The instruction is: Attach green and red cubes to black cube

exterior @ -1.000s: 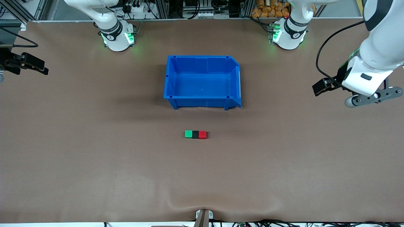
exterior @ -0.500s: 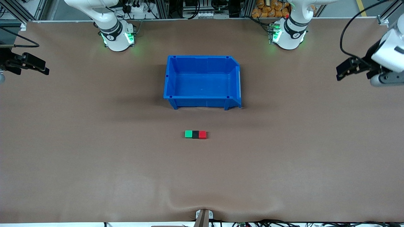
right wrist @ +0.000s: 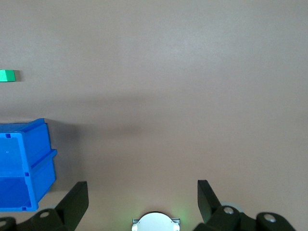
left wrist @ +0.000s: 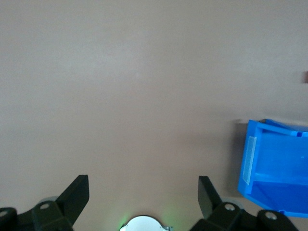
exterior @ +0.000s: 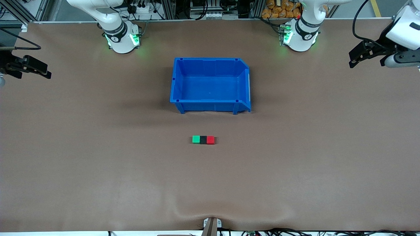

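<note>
The green cube (exterior: 196, 139), the black cube (exterior: 203, 140) and the red cube (exterior: 210, 140) lie touching in one row on the table, black in the middle, nearer to the front camera than the blue bin. The green cube also shows in the right wrist view (right wrist: 7, 75). My left gripper (exterior: 356, 56) is open and empty, up over the left arm's end of the table; its own view shows it open (left wrist: 143, 192). My right gripper (exterior: 46, 72) is open and empty over the right arm's end of the table; its own view shows it open (right wrist: 142, 195).
An empty blue bin (exterior: 210, 106) stands mid-table between the cubes and the arm bases; it also shows in the left wrist view (left wrist: 250, 159) and in the right wrist view (right wrist: 41, 159). A camera mount (exterior: 211, 224) sits at the table's front edge.
My left arm has pulled back and up from over the table toward the left arm's end and the base side. The right arm and the cubes have stayed put.
</note>
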Available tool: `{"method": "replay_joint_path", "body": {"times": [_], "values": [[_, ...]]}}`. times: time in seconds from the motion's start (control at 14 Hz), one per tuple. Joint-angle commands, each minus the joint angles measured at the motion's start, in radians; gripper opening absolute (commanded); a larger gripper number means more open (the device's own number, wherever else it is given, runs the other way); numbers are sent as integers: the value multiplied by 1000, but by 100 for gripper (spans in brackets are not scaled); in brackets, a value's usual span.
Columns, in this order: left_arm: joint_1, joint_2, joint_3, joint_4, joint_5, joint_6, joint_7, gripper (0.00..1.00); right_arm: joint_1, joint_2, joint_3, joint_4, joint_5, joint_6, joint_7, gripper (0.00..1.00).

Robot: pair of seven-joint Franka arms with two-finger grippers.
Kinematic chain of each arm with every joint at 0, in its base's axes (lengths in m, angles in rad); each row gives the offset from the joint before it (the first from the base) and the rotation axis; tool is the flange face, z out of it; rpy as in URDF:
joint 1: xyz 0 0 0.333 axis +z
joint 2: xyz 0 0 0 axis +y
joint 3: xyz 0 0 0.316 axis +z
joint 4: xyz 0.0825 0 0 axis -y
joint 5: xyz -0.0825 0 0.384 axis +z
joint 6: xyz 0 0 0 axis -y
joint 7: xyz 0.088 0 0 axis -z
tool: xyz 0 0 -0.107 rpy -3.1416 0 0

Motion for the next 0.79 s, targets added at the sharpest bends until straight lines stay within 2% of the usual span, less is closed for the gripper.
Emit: {"method": "replay_joint_path", "body": {"times": [0.0, 0.21, 0.71], "values": [[-6, 8, 1, 41, -36, -7, -13, 100, -8, -16, 11, -30, -6, 53, 10, 100], [-3, 43, 1, 82, -30, -63, -15, 100, -10, -18, 11, -34, -3, 81, 11, 100], [2, 60, 10, 85, -5, -63, -2, 100, -18, -18, 10, -42, 29, 81, 25, 100]]}}
